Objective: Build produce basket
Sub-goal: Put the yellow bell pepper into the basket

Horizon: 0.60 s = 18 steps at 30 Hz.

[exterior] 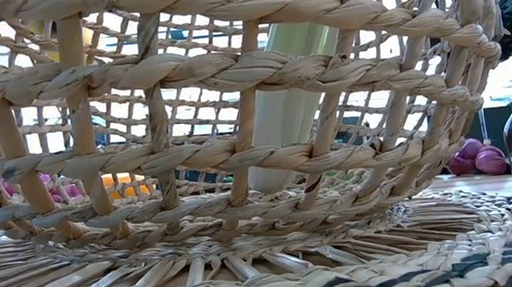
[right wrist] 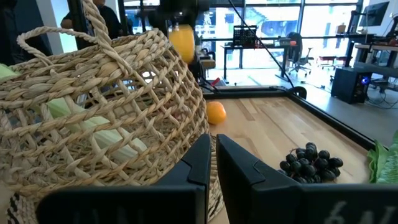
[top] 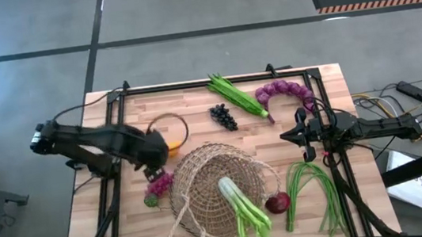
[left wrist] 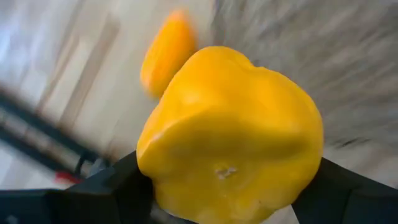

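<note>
One wicker basket stands upright at the near middle of the wooden table, open mouth facing up. One leek lies partly inside it, the white end within the weave and the green leaves spilling out over the rim. One red onion sits on the table touching the basket's rim on the right. One bundle of green beans lies just right of the onion. One bunch of dark grapes rests beyond the basket, with one cluster of green pods farther back and one string of purple onions toward the far right. One bunch of purple grapes lies against the basket's left side. Peppers, two counted: one yellow pepper is clamped between the fingers of the left gripper, held above the table just left of the basket; the second, orange pepper rests on the table behind it. The right gripper hovers over the right part of the table, beyond the beans, fingers pressed together with nothing between them.
</note>
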{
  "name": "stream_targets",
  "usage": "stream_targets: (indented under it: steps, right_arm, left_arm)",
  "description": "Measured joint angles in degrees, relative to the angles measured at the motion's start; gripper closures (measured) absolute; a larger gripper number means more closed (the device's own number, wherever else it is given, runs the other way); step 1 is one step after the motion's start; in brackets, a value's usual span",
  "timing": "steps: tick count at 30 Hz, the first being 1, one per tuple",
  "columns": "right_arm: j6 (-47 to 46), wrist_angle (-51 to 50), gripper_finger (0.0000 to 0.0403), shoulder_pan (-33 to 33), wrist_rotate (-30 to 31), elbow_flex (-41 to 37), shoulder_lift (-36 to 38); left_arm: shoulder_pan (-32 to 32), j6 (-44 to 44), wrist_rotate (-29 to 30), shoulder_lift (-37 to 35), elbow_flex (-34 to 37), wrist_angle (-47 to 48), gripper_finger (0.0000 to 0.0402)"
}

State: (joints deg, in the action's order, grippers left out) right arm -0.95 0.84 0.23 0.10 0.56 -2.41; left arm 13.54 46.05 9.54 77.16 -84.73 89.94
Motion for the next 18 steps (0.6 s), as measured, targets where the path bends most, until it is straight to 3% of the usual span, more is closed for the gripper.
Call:
stream_targets:
  steps: [5, 10, 15, 18]
  right_arm:
    - [-0.1, 0.1, 0.0385, 0.0, 0.0, 0.0, 0.0]
    - [-0.1, 0.1, 0.0385, 0.0, 0.0, 0.0, 0.0]
    - [-0.1, 0.1, 0.0385, 0.0, 0.0, 0.0, 0.0]
    - [0.0, 0.1, 0.0385, 0.0, 0.0, 0.0, 0.0]
  left_arm:
    - [1.1, -1.8, 6.4, 4.2, -18.8, -0.1, 0.013]
    - [1.9, -12.2, 8.8, 11.0, -32.6, -8.3, 0.013]
    - [3.4, -25.3, 2.6, 20.4, -39.2, -22.7, 0.0131]
    - [4.7, -30.2, -1.1, 26.4, -41.1, -26.4, 0.0132]
